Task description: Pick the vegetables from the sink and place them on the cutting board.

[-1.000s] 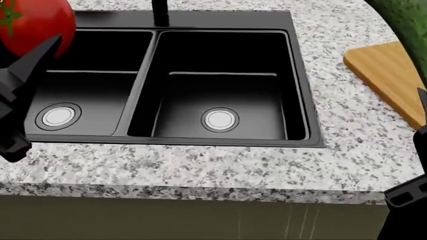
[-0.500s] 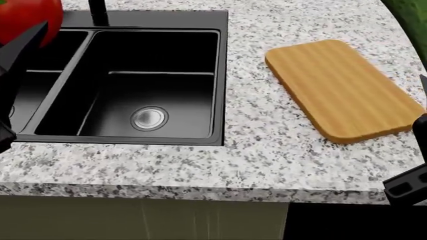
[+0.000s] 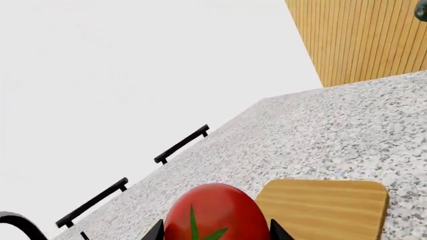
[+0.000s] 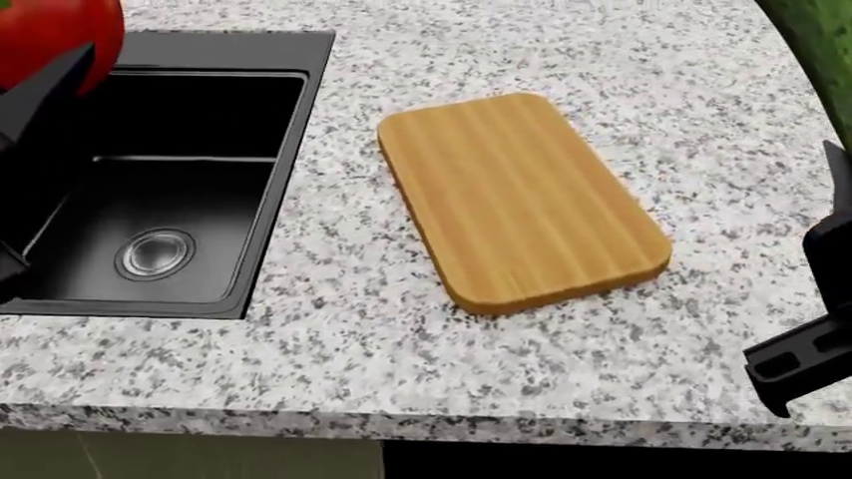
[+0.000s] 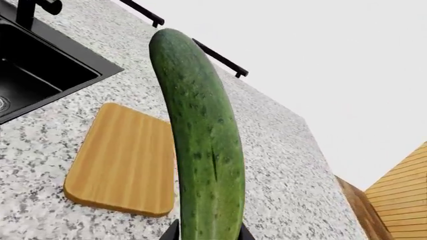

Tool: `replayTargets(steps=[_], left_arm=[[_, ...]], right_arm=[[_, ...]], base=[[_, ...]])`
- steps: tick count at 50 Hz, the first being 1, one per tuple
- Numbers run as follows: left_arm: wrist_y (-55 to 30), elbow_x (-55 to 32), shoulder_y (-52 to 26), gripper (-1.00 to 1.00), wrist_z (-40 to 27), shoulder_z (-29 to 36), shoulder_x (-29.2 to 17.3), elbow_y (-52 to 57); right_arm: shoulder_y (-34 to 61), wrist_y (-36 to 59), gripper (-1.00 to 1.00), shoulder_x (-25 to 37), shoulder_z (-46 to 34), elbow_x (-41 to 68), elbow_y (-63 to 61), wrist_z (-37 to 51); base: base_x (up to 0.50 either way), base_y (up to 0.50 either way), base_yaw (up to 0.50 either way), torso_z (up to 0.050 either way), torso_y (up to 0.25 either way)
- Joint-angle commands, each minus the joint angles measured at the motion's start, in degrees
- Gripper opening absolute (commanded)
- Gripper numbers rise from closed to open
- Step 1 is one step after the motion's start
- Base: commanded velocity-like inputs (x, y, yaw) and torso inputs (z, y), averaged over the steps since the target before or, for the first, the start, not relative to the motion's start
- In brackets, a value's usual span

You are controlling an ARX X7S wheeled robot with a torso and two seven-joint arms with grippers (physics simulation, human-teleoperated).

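Note:
A glossy red tomato (image 3: 213, 212) with a green stem sits between my left gripper's (image 3: 217, 233) black fingers, which are shut on it. In the head view the tomato (image 4: 54, 35) hangs at the top left, above the black sink (image 4: 286, 180), whose one visible basin holds only its silver drain (image 4: 156, 252). My right gripper (image 5: 207, 233) is shut on the lower end of a bumpy green cucumber (image 5: 200, 140), which stands upright; its edge (image 4: 819, 40) shows at the top right. The light-brown cutting board (image 4: 520, 200) lies bare on the counter between the two arms, below and apart from both vegetables.
Speckled grey granite counter (image 4: 399, 359) surrounds the sink and board; its front edge runs along the bottom of the head view. A black faucet (image 5: 30, 10) stands behind the sink. Black cabinet handles (image 3: 181, 144) and a wooden slatted panel (image 3: 360, 40) lie beyond the counter.
The head view has swung right: the sink slid toward the left edge and the cutting board came from the right edge to the middle. Both grippers still hold their vegetables.

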Motion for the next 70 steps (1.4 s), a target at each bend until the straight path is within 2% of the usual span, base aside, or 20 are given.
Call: replayTargets(steps=[1,15,30,34,35,41,47,57,70], left_arm=[[1.1,0.9,1.1,-1.0,-0.3,0.0,-0.3,-0.1],[1.1,0.7,1.0,-1.0,-0.2,-0.3,-0.9,-0.2],[-0.1,-1.0,-0.8,-1.0,-0.8,-0.7,-0.3,-1.0],[-1.0,-1.9,-1.1,-1.0,-3.6,-0.4,0.2,-2.5],[0.6,-3.1,-1.2,-1.0,-4.1,-1.5,1.2,-4.3],[-2.1,-0.2,-3.7,-1.0,0.7,2.1,8.1,-11.7],[-2.8,2.5,-5.6,-1.0,5.9,4.4,12.6,-17.5],[-3.0,4.0,-5.2,-1.0,11.2,6.6,15.3,-22.5],[-0.8,5.6,-1.4,-1.0,12.7,8.5,18.9,-25.6]], right_arm=[[0.0,-0.2,-1.0,-0.2,0.6,-0.9,-0.1,-0.2],[0.2,0.1,-1.0,-1.0,1.7,-2.1,-1.4,-2.9],[-1.6,-1.3,-1.0,-1.3,2.1,-4.7,-2.1,-4.8],[-0.6,0.5,-1.0,-2.9,2.0,-5.1,-2.5,-5.3],[0.1,1.6,-1.0,-3.8,1.8,-4.8,-2.8,-5.7],[1.7,3.2,-1.0,-5.7,0.7,-2.2,-0.4,-2.5],[0.7,2.9,-1.0,-5.4,0.8,-3.6,-0.9,-3.3],[1.0,2.9,-1.0,-4.6,0.7,-2.6,-0.1,-1.0],[0.1,2.4,-1.0,-3.9,0.8,-3.0,-0.2,-0.4]], base=[[0.32,-0.41,0.0,0.0,0.0],[0.39,-0.33,0.0,0.0,0.001],[0.43,-0.01,0.0,0.0,0.002],[0.0,0.0,0.0,0.0,0.0],[0.0,0.0,0.0,0.0,0.0],[0.0,0.0,0.0,0.0,0.0],[0.0,0.0,0.0,0.0,0.001],[0.0,0.0,0.0,0.0,0.0],[0.0,0.0,0.0,0.0,0.001]])
